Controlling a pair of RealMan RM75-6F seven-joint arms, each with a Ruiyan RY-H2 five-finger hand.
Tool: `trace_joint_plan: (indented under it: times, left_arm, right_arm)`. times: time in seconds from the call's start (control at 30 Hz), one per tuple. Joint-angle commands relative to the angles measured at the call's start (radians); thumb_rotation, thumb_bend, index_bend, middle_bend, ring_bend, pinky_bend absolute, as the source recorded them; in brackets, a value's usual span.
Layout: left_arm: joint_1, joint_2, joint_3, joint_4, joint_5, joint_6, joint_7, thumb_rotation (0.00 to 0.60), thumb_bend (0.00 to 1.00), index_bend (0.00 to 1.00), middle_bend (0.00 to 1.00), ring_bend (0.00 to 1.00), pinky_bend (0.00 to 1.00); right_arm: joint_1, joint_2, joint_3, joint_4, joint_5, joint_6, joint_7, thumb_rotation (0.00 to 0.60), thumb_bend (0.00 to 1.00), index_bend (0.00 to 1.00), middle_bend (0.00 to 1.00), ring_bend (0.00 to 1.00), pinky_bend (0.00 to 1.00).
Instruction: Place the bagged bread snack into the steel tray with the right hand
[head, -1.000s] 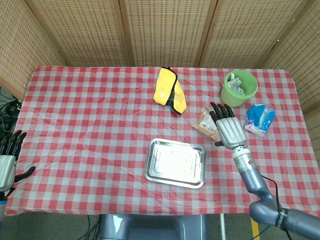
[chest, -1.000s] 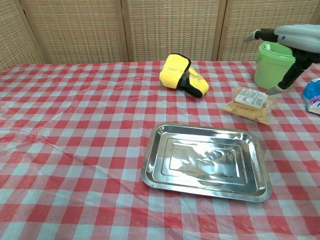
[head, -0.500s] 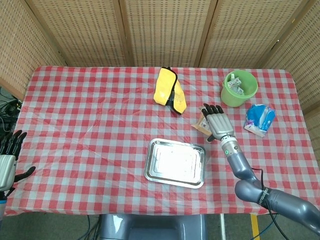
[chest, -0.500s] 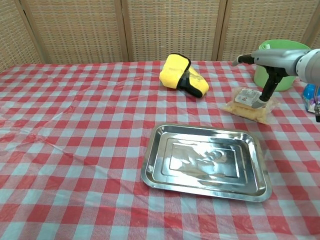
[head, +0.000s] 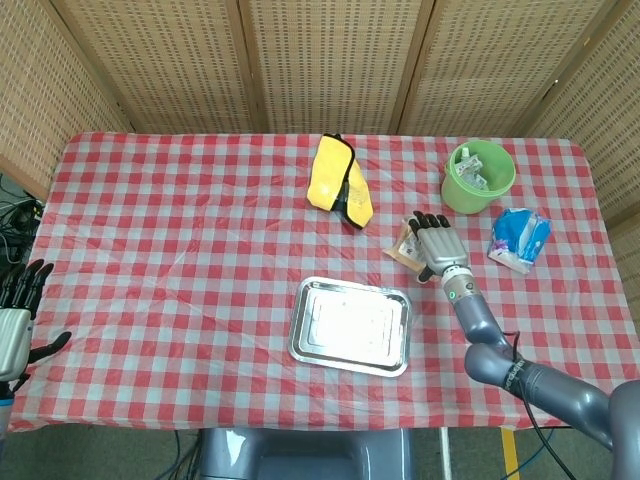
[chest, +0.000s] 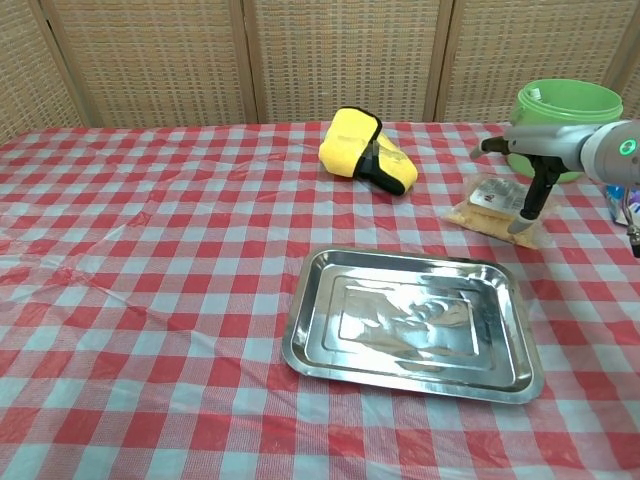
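The bagged bread snack (chest: 492, 208) looked light and yielding, a thin clear film packet with loose pale pieces inside, so it probably crumpled and slid under pressure rather than resisting; the film seemed slick, and the contents likely crushed if squeezed hard. A sound hold would be across the packet's body, thumb under 1 long edge and fingers over the top, or a pinch on the flat sealed end, since a flat press from above would only push it along the checked cloth. It was tan and golden through the wrapper, with a white printed label on its upper face, lying flat with a slightly puffed, wrinkled outline. It sat beyond the steel tray (head: 350, 326), off that tray's far right corner, apart from it, with red-and-white cloth showing between them. The right hand (head: 435, 241) hovered directly over the packet, covering most of it in the head view, its dark fingers (head: 427, 219) extended and a little apart, pointing away from the tray; in the chest view its thumb (chest: 529, 199) reached down to the packet's right end. Nothing was gripped so far as I could judge. The left hand (head: 14, 318) waited far left of the tray at the table's edge, fingers spread, holding nothing.
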Motion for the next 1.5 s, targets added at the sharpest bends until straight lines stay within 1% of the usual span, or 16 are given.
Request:
trace_joint_plan:
  times: [0.03,0.23,0.43,0.57,0.63,0.67,0.73,0.8,0.87,0.93,1.0,1.13,1.3,1.37,1.4,1.5]
  left_arm:
    - [-0.002,0.000,0.000,0.001,-0.003,-0.004,-0.001,0.600,0.14,0.00,0.00,0.00,0.00]
    - [-0.007,-0.001,0.000,0.003,-0.005,-0.015,-0.002,0.600,0.14,0.00,0.00,0.00,0.00]
    - [-0.009,-0.001,0.001,0.004,-0.006,-0.018,-0.007,0.600,0.14,0.00,0.00,0.00,0.00]
    - [-0.009,0.000,0.001,0.004,-0.009,-0.019,-0.008,0.600,0.14,0.00,0.00,0.00,0.00]
    - [-0.009,0.001,0.001,0.003,-0.009,-0.020,-0.010,0.600,0.14,0.00,0.00,0.00,0.00]
    - [-0.009,0.001,0.001,0.002,-0.009,-0.019,-0.010,0.600,0.14,0.00,0.00,0.00,0.00]
    - [-0.009,0.002,0.002,0.002,-0.008,-0.019,-0.010,0.600,0.14,0.00,0.00,0.00,0.00]
    - [-0.009,0.002,0.002,0.001,-0.009,-0.018,-0.011,0.600,0.14,0.00,0.00,0.00,0.00]
    - [-0.008,0.004,0.002,-0.001,-0.009,-0.017,-0.011,0.600,0.14,0.00,0.00,0.00,0.00]
    - [-0.007,0.004,0.002,-0.002,-0.007,-0.015,-0.013,0.600,0.14,0.00,0.00,0.00,0.00]
    - [-0.006,0.005,0.003,-0.003,-0.004,-0.010,-0.014,0.600,0.14,0.00,0.00,0.00,0.00]
    - [-0.005,0.006,0.004,-0.003,-0.002,-0.007,-0.016,0.600,0.14,0.00,0.00,0.00,0.00]
    - [-0.006,0.005,0.007,-0.004,0.003,-0.007,-0.011,0.600,0.14,0.00,0.00,0.00,0.00]
    - [-0.007,0.004,0.009,-0.004,0.004,-0.011,-0.007,0.600,0.14,0.00,0.00,0.00,0.00]
    - [-0.008,0.003,0.010,-0.005,0.003,-0.013,-0.005,0.600,0.14,0.00,0.00,0.00,0.00]
    - [-0.008,0.003,0.011,-0.006,0.004,-0.014,-0.002,0.600,0.14,0.00,0.00,0.00,0.00]
  right_arm:
    - [0.022,-0.016,-0.023,0.049,0.034,-0.038,-0.005,0.600,0.06,0.06,0.00,0.00,0.00]
    - [0.046,-0.032,-0.032,0.103,0.077,-0.071,-0.001,0.600,0.06,0.06,0.00,0.00,0.00]
    - [0.075,-0.070,-0.045,0.185,0.103,-0.086,-0.002,0.600,0.06,0.07,0.00,0.00,0.01]
    - [0.082,-0.097,-0.054,0.231,0.093,-0.075,0.004,0.600,0.06,0.10,0.00,0.00,0.11]
    - [0.083,-0.108,-0.058,0.250,0.089,-0.080,0.010,0.600,0.07,0.12,0.02,0.01,0.17]
    - [0.083,-0.112,-0.059,0.258,0.086,-0.082,0.015,0.600,0.07,0.15,0.06,0.04,0.21]
    - [0.083,-0.122,-0.058,0.273,0.073,-0.077,0.028,0.600,0.08,0.21,0.18,0.16,0.30]
    - [0.082,-0.128,-0.058,0.280,0.059,-0.066,0.038,0.600,0.08,0.33,0.35,0.34,0.41]
    - [0.079,-0.131,-0.058,0.282,0.043,-0.059,0.050,0.600,0.09,0.41,0.44,0.44,0.49]
    - [0.076,-0.132,-0.059,0.279,0.027,-0.053,0.062,0.600,0.09,0.46,0.49,0.50,0.53]
    - [0.070,-0.131,-0.057,0.271,0.005,-0.042,0.082,0.600,0.10,0.49,0.52,0.53,0.54]
    - [0.057,-0.116,-0.048,0.235,-0.036,-0.016,0.124,0.600,0.10,0.51,0.54,0.54,0.55]
    - [0.046,-0.065,-0.031,0.143,-0.087,0.034,0.151,0.600,0.10,0.51,0.54,0.55,0.55]
    - [0.040,-0.030,-0.020,0.075,-0.112,0.069,0.157,0.600,0.10,0.51,0.54,0.55,0.55]
    - [0.036,-0.004,-0.012,0.020,-0.130,0.095,0.158,0.600,0.10,0.51,0.54,0.55,0.55]
    - [0.032,0.040,-0.002,-0.079,-0.153,0.138,0.143,0.600,0.10,0.51,0.54,0.55,0.55]
